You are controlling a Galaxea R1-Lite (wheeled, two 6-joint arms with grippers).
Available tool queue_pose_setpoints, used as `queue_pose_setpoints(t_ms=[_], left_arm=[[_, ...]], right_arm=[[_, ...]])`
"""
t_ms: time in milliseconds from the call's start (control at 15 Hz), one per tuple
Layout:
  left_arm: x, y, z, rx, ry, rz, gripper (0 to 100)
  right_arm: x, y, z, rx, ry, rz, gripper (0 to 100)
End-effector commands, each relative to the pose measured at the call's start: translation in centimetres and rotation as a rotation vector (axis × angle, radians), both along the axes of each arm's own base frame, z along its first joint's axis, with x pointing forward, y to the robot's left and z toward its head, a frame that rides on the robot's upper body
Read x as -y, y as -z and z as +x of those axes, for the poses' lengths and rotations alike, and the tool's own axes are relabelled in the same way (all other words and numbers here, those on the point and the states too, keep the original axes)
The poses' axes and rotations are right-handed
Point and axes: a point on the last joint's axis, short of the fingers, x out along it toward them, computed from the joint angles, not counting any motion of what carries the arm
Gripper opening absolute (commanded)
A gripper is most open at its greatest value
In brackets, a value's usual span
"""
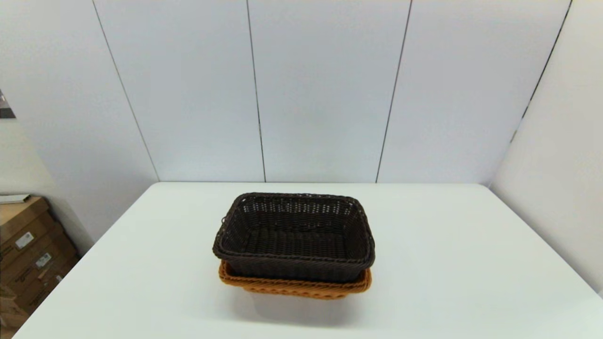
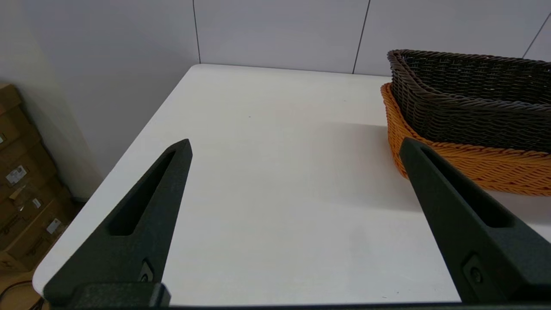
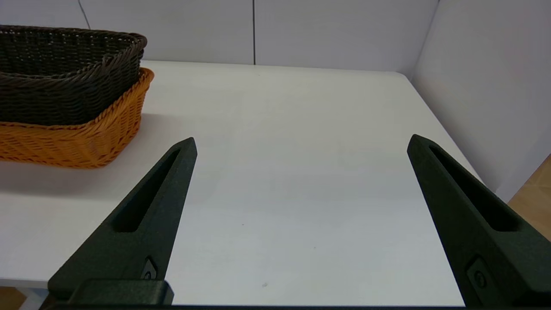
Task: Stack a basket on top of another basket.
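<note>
Both grippers hang at the near edge of the surface (image 1: 471, 263) with fingers spread wide and empty: the left gripper (image 2: 295, 146) left of the baskets, the right gripper (image 3: 301, 144) to their right, neither touching them. Farther in, at the middle, the dark brown basket (image 1: 294, 235) already sits nested in the orange-tan basket (image 1: 294, 286). Judging by this, only a seating check remains; it looks level. Both are stiff rectangular wicker with braided rims and open-weave sides that could snag a fingertip.
</note>
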Motion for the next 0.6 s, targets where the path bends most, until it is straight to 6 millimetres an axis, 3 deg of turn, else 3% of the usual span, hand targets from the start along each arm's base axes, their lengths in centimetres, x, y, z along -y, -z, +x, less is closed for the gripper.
queue_pose_setpoints(t_ms=[67, 600], left_arm=[[0.00, 0.00, 0.00, 0.001, -0.001, 0.000, 100], [0.00, 0.00, 0.00, 0.001, -0.001, -0.001, 100]], right_arm=[[0.00, 0.02, 0.00, -0.002, 0.001, -0.002, 100], [0.03, 0.01, 0.00, 0.000, 0.012, -0.002, 100]])
